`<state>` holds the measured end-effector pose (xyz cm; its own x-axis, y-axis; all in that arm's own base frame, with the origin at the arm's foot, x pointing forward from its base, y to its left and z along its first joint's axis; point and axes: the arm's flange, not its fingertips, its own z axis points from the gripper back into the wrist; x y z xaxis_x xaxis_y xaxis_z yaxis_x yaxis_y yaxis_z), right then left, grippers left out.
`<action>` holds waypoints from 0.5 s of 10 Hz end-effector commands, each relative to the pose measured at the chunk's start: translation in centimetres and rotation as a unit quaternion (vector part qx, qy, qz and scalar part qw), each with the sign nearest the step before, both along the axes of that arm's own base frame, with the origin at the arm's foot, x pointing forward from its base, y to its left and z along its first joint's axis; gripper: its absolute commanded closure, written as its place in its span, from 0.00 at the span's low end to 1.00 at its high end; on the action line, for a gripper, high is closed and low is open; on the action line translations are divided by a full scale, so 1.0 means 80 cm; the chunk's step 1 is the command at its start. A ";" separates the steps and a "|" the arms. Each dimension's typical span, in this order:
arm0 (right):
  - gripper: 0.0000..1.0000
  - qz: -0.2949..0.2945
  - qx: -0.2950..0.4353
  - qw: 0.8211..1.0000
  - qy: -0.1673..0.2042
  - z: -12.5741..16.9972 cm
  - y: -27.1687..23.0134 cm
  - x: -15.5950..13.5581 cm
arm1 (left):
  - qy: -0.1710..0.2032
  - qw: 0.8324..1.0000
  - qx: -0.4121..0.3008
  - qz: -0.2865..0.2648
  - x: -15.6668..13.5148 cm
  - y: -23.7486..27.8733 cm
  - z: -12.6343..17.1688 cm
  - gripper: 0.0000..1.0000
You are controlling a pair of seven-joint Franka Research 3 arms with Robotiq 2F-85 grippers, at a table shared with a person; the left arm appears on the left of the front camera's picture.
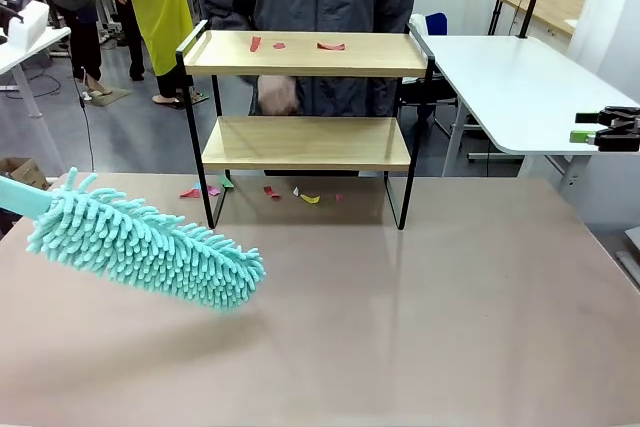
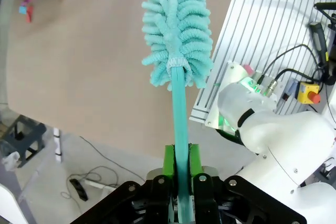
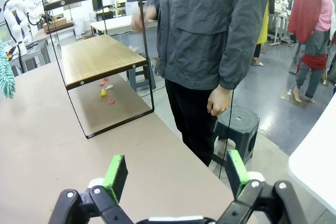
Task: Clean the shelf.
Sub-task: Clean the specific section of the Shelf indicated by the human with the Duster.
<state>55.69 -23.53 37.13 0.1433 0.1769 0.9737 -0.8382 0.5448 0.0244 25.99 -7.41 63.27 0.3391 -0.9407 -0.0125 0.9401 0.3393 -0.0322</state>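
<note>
Two-tier wooden black-framed shelf (image 1: pixel 300 145) carrying red scraps (image 1: pixel 330 46), my left gripper (image 2: pixel 181 162) clamping fluffy teal duster (image 2: pixel 176 30), right gripper (image 3: pixel 176 170) gaping wide.

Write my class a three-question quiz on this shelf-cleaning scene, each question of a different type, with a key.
1. True or false: the left tool is shut on the handle of the teal duster.
2. Multiple choice: which board of the shelf carries the red scraps? A upper; B lower; C both.
3. Fill the gap: the right tool stands ____, holding nothing.
Key: 1 true; 2 A; 3 open.
</note>
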 end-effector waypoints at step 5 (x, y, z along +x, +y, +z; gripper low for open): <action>0.00 0.002 -0.003 1.000 -0.006 0.002 0.001 0.001 | 0.003 1.000 -0.009 0.000 -0.003 0.003 0.001 0.87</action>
<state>55.69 -23.53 37.13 0.1433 0.1769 0.9737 -0.8382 0.5448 0.0244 25.99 -7.41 63.27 0.3391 -0.9407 -0.0123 0.9401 0.3393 -0.0324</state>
